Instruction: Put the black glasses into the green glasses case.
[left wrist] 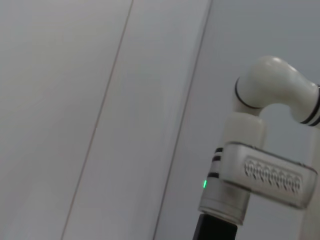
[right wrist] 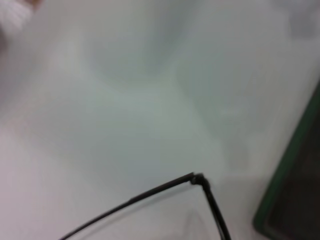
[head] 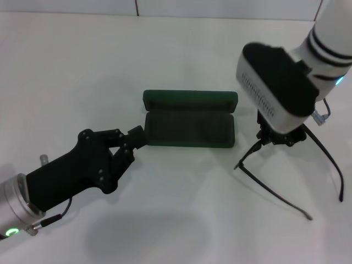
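— While the case lies open in the middle, where are the glasses?
— Just right of it, pinched by the right claw; left claw pressed together at the case's left end

Black glasses, dark green glasses case, white table, black left gripper

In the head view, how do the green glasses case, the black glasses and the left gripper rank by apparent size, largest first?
1. The green glasses case, lying open.
2. The left gripper.
3. The black glasses, partly hidden under the right gripper.
The glasses' spread arms make ranks two and three uncertain.
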`<act>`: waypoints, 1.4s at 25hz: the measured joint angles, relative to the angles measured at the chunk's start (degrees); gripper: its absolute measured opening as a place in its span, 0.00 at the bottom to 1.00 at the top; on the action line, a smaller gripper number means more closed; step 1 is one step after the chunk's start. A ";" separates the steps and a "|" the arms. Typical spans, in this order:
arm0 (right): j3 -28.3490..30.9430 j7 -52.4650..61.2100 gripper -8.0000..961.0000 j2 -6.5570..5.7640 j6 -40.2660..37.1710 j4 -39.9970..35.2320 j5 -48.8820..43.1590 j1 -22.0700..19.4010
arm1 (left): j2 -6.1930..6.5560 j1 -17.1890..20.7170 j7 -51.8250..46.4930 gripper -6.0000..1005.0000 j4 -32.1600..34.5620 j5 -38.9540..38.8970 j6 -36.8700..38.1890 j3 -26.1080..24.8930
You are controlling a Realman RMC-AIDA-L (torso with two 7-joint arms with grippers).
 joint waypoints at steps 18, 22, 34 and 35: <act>38.59 0.57 0.06 -0.33 -10.70 -11.95 20.53 -19.39 | -0.54 -11.50 -0.87 0.03 -0.14 -4.79 9.39 0.13; 37.91 -0.59 0.06 -0.31 -4.91 -8.29 36.16 -25.62 | -0.57 -15.15 -1.31 0.03 -0.14 -6.37 10.61 0.17; 33.78 -5.33 0.06 -0.17 -0.39 0.27 51.88 -29.03 | -0.77 -22.02 -3.86 0.03 0.21 -9.58 11.43 7.57; 33.78 -5.41 0.06 -0.13 -0.34 1.06 52.20 -28.65 | -0.85 -22.21 -3.52 0.03 0.07 -9.98 11.33 8.78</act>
